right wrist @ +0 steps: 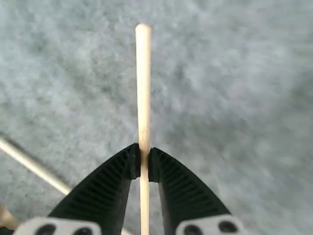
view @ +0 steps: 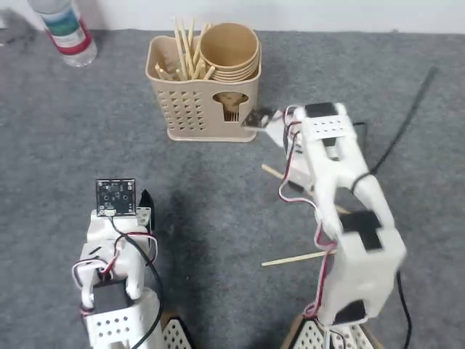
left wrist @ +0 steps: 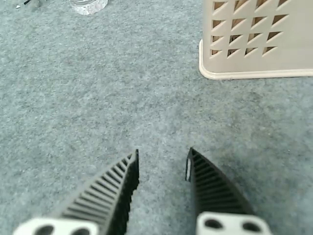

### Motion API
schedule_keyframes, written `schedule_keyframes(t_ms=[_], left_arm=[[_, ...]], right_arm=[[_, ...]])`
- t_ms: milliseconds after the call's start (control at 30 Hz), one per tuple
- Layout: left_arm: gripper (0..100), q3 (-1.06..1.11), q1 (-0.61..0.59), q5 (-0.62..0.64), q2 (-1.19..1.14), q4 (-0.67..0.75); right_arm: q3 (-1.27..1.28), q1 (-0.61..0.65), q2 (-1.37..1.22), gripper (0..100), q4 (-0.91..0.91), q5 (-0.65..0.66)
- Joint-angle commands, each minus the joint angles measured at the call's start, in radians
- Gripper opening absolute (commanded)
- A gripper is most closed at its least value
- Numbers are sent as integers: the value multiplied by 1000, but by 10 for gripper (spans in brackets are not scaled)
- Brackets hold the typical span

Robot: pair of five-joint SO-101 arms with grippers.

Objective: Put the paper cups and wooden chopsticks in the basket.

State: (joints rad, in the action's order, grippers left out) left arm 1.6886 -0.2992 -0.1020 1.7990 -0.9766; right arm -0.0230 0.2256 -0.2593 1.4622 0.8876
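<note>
Basket (view: 190, 102) at 12 o'clock on tabletop (view: 58, 131), holding stacked cups (view: 229, 51) and chopsticks (view: 185, 47). Bottle (view: 65, 29) at 11 o'clock. Right wrist view: right gripper (right wrist: 142, 152) fingers pinching held chopstick (right wrist: 143, 88) along shaft. High view adds right arm stretched toward basket's 4 o'clock corner, loose chopstick (view: 294, 258) lying at 5 o'clock. Left gripper (left wrist: 163, 152) at 7 o'clock, fingers spread over tabletop, basket corner ahead.

Paper cups (view: 229, 48) in basket (view: 186, 110), bottle (view: 67, 29) behind left
</note>
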Motion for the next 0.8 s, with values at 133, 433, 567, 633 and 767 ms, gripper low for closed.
schedule_keyframes(t_ms=[133,433,567,633,767], left_arm=[[148,-4,5,-6,17,-3],[148,-4,5,-6,17,-8],[148,-4,5,-6,15,-6],[148,-4,5,-6,15,-5],[148,-4,5,-6,15,-5]], right_arm=[[-74,35,492,6,-19,-137],[-132,211,828,6,-298,-477],[-133,222,808,6,-562,-635],[-140,226,748,6,-720,-684],[-250,288,555,6,-940,-704]])
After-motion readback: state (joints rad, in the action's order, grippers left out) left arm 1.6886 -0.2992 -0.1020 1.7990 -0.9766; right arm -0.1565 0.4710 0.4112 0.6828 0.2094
